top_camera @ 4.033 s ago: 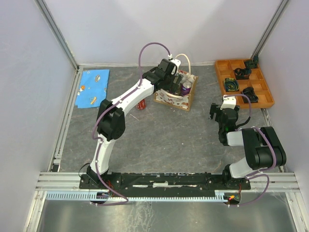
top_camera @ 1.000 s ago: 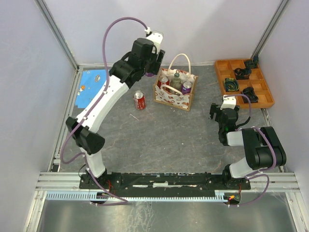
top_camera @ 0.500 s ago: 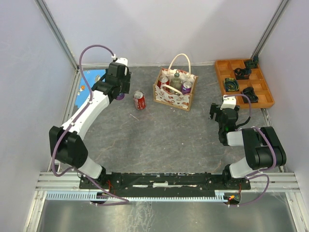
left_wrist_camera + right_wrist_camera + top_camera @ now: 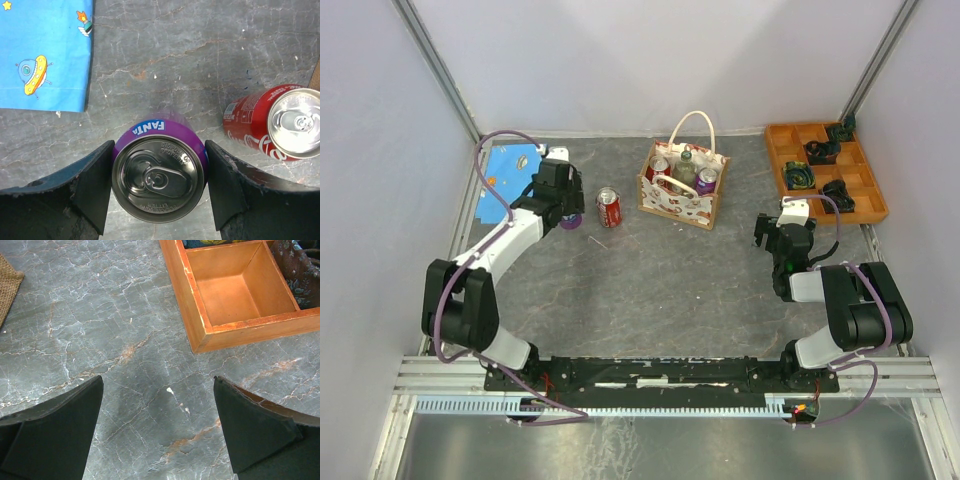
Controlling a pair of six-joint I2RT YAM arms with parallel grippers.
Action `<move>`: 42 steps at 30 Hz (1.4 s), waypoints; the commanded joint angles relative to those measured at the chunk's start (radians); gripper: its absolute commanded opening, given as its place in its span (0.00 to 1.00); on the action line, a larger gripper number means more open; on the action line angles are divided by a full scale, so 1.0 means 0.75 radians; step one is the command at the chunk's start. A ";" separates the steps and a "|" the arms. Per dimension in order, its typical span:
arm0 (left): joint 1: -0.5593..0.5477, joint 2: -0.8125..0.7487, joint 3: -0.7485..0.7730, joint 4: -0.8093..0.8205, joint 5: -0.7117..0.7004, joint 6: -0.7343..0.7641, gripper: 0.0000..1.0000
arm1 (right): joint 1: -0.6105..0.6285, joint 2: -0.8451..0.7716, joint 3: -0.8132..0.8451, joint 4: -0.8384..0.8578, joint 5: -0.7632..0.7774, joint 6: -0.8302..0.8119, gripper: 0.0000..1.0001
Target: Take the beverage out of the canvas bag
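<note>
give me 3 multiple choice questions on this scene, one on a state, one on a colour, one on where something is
1. The right gripper is:
A. shut on a can
B. open, with nothing between its fingers
C. shut on nothing

2. The held can in the left gripper is:
A. purple
B. red
C. green

3. The red can outside the bag stands:
A. behind the bag
B. at the arm bases
C. on the table between the left gripper and the bag

Answers:
1 B: the right wrist view shows its fingers wide apart over bare table.
2 A: the left wrist view shows a purple side under the silver lid.
3 C: the top view shows it upright, right of the left gripper and left of the bag.
</note>
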 commanded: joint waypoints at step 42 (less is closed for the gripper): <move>-0.023 0.137 0.498 0.026 0.179 0.065 0.94 | 0.001 0.000 0.038 0.030 -0.009 -0.018 0.99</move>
